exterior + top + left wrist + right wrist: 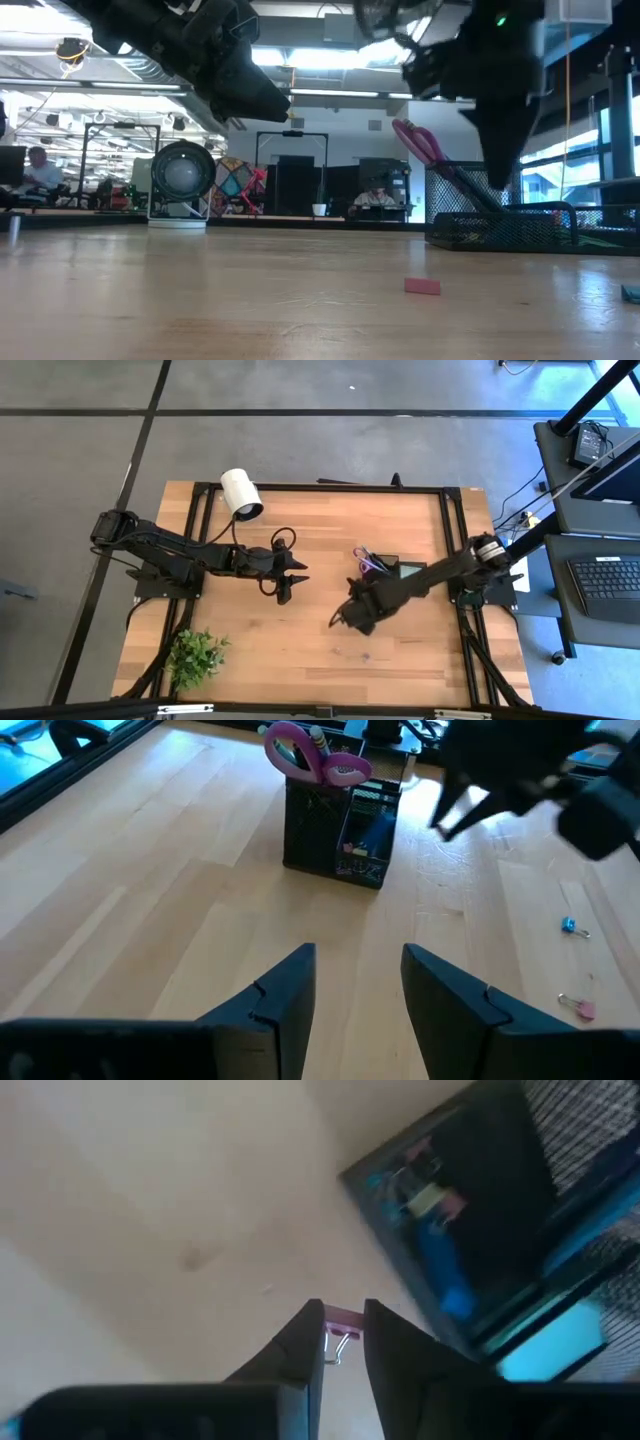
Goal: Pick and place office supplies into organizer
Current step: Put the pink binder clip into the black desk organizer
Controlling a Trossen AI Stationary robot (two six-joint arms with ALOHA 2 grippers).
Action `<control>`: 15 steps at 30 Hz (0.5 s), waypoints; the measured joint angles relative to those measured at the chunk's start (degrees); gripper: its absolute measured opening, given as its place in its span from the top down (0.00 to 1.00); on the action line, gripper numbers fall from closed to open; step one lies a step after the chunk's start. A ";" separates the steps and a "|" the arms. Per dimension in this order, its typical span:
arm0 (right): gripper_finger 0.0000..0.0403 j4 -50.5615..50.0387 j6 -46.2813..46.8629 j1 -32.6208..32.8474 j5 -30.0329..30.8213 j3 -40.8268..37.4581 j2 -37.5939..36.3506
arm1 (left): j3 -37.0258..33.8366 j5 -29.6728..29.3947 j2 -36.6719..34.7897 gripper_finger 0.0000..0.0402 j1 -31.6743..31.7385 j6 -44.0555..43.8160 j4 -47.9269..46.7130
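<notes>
The right gripper [343, 1342] holds a small pink binder clip [341, 1325] between its nearly closed fingers; the clip's wire handle shows in the narrow gap. In the high view this gripper [352, 616] hangs above the tabletop [300, 650], just near and left of the black mesh organizer [385, 568]. The organizer's low compartments lie far and right of the fingers, so the coming move appears to be a short carry in that direction, followed by a release. The right arm is clearly the nearer one. Purple-handled scissors [310, 750] already stand in the organizer's taller part, handles up, and may obstruct an approach over that side; the lower tray [440, 1230], which already holds small items, looks like the freer target. The left gripper [355, 1005] waits well left of the organizer, fingers parted and empty. Loose items remain on the tabletop: a blue clip [570, 925] and another pink clip [581, 1008]. A white cylinder [241, 493] and a potted plant [195, 655] stand well clear.
</notes>
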 joint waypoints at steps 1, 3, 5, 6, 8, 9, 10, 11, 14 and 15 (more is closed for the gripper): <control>0.84 0.18 -1.13 -0.89 0.42 -0.42 0.01 | 0.00 0.00 0.00 0.64 0.00 -0.02 0.01; 0.84 0.56 -2.54 -2.52 1.43 -1.38 0.01 | 0.00 0.00 0.00 0.64 -0.02 -0.17 -0.01; 0.84 0.54 -3.21 -4.06 3.36 -2.23 0.02 | 0.00 0.00 0.00 0.64 -0.01 -0.20 0.00; 0.84 0.56 -3.87 -4.73 4.44 -2.48 0.03 | 0.00 0.00 0.00 0.64 0.00 -0.20 0.00; 0.84 0.68 -4.68 -6.02 6.04 -2.86 0.03 | 0.00 0.00 0.00 0.64 -0.02 -0.20 -0.01; 0.84 0.68 -5.04 -6.52 6.44 -3.05 0.03 | 0.00 0.00 0.00 0.64 0.00 -0.20 0.01; 0.84 0.93 -5.21 -6.90 6.75 -3.33 0.03 | 0.00 0.00 0.00 0.64 0.00 -0.20 -0.01; 0.84 1.50 -5.28 -7.29 6.85 -3.70 0.03 | 0.00 0.00 0.00 0.64 0.00 -0.20 -0.01; 0.84 2.31 -5.45 -8.18 6.80 -4.89 0.03 | 0.00 0.00 0.00 0.64 -0.02 -0.20 -0.01; 0.84 2.64 -5.45 -8.29 6.81 -5.48 0.03 | 0.00 0.00 0.00 0.64 -0.02 -0.20 -0.02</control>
